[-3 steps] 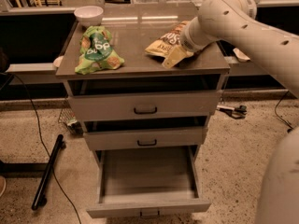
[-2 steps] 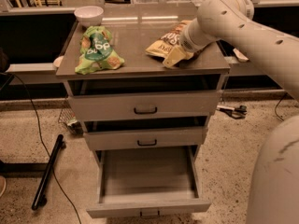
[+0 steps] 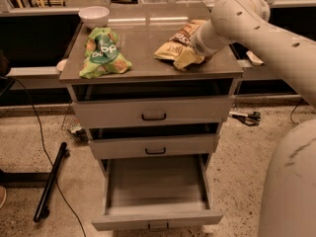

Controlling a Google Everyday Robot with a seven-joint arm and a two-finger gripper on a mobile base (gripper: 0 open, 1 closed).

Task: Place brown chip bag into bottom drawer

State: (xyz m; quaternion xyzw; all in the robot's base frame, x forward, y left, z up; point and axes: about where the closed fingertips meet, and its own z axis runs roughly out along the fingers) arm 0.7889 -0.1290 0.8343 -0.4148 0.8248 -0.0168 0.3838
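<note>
The brown chip bag [image 3: 176,47] lies on the right half of the cabinet top [image 3: 148,38], dark in the middle with tan-yellow ends. My gripper [image 3: 196,47] is at the bag's right end, down at the cabinet top and partly hidden behind my own pale wrist and arm. I cannot see whether it holds the bag. The bottom drawer [image 3: 155,191] is pulled out and open below, and its inside shows bare.
A green snack bag [image 3: 102,53] lies on the left of the cabinet top, with a white bowl [image 3: 94,15] behind it. The two upper drawers [image 3: 154,113] are slightly ajar. A black pole and cable [image 3: 49,181] lie on the floor at left. My robot body [image 3: 291,181] fills the right.
My arm has shifted only slightly over the brown chip bag. The bag still lies in the same spot on the cabinet top.
</note>
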